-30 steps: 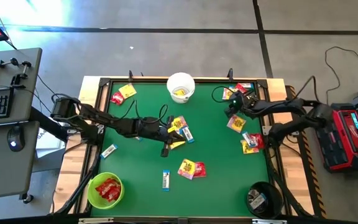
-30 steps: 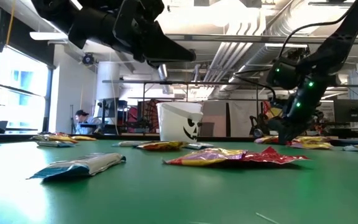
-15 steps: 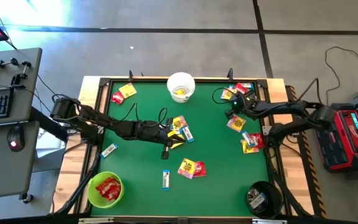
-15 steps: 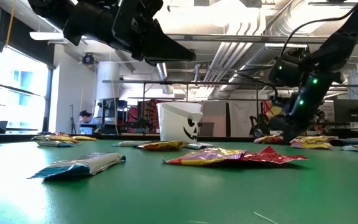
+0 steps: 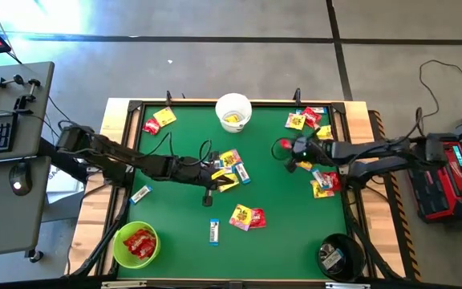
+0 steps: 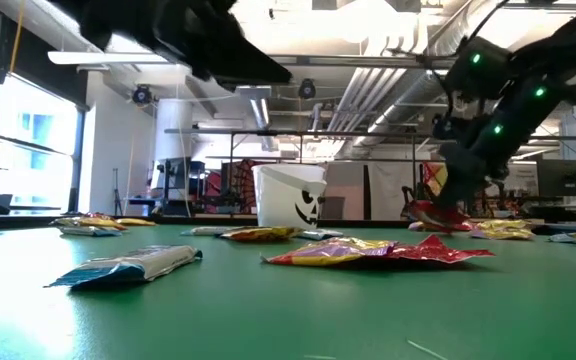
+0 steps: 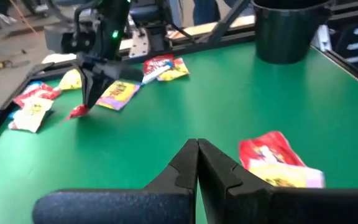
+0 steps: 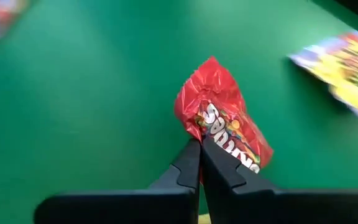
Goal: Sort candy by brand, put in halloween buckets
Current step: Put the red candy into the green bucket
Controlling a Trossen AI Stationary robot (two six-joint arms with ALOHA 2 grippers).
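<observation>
Right wrist view: right gripper (image 8: 199, 144) jaws pinched shut on a crinkled red packet (image 8: 222, 118) with white lettering; left gripper (image 7: 197, 149) closed, empty.

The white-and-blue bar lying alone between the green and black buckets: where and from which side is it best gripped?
Take the white-and-blue bar at its middle, across the narrow width, from straight above: it lies flat on the table, both long edges clear.

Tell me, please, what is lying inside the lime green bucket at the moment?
The lime green bucket holds a small heap of red packets, seen from above. Whatever lies beneath that top layer is covered, so how many there are cannot be told.
</observation>
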